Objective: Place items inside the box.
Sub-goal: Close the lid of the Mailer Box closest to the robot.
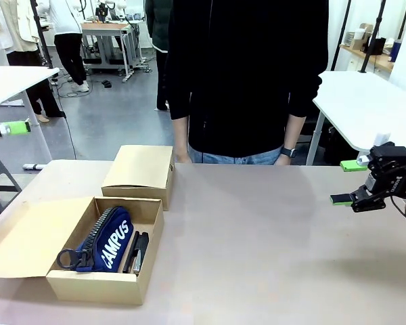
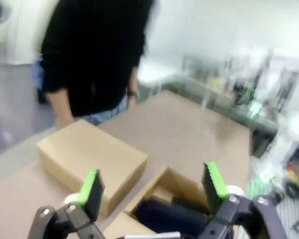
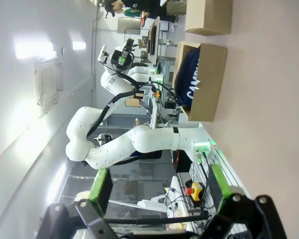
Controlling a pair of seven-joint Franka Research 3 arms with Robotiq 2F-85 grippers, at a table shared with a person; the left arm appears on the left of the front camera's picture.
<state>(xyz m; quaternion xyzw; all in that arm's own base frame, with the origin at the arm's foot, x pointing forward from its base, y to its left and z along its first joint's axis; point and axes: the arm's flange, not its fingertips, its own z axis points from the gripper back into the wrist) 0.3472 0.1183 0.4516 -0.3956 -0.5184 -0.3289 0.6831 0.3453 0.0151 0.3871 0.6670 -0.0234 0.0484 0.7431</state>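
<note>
Already the navy "CAMPUS" pouch (image 1: 107, 242) and black stapler (image 1: 138, 253) lie lengthwise in the open box (image 1: 95, 284) at your table's near-left corner; left gripper (image 2: 152, 191) hovers nearer, right gripper (image 1: 350, 183) at the right edge, both spread, empty.

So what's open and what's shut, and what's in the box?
Open box: flaps open, holding things.
Pouch: lying in the open box, zipped shut.
Stapler: in the open box beside the pouch.
Closed box: shut, behind the open one.
Left pincer: open, empty.
Right pincer: open, empty.
</note>
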